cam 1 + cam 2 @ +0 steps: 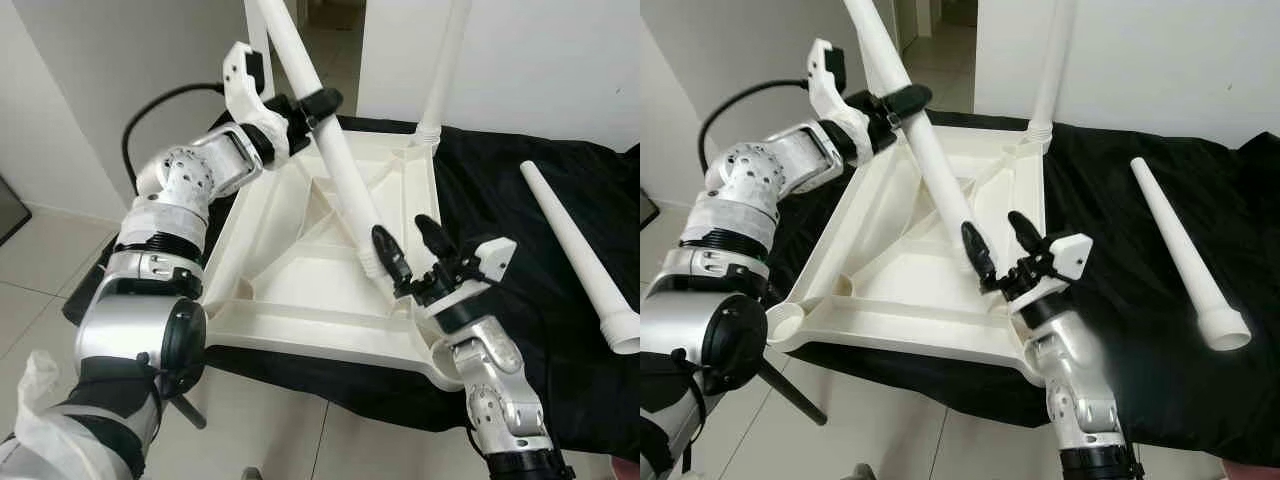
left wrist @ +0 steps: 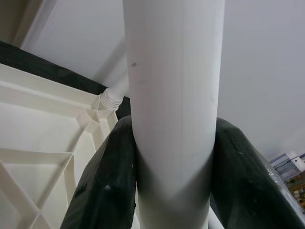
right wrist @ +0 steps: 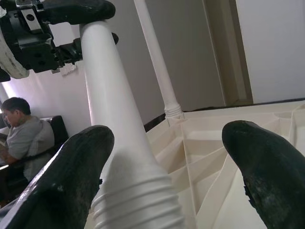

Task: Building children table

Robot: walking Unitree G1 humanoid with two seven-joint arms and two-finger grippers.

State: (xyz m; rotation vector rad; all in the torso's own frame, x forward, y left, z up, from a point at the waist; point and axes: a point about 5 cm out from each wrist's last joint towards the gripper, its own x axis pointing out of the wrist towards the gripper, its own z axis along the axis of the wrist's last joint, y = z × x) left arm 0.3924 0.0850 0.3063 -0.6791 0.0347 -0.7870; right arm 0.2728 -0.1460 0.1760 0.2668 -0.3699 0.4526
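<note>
A white plastic table top (image 1: 290, 300) lies upside down on a black cloth. Two white legs stand screwed into its far corner sockets. My left gripper (image 1: 312, 108) is shut on a third white leg (image 1: 340, 160), which slants down over the underside; its threaded end (image 1: 372, 262) hangs near the front right. In the left wrist view that leg (image 2: 174, 95) sits between the black fingers (image 2: 102, 191). My right gripper (image 1: 412, 248) is open beside the threaded end, one finger (image 3: 71, 181) touching the leg (image 3: 124, 157), the other apart. A fourth leg (image 1: 580, 250) lies on the cloth at right.
The black cloth (image 1: 520, 330) covers the surface under the table top and runs off to the right. White tiled floor (image 1: 40, 260) lies at left, white walls behind. A person (image 3: 24, 133) sits in the background of the right wrist view.
</note>
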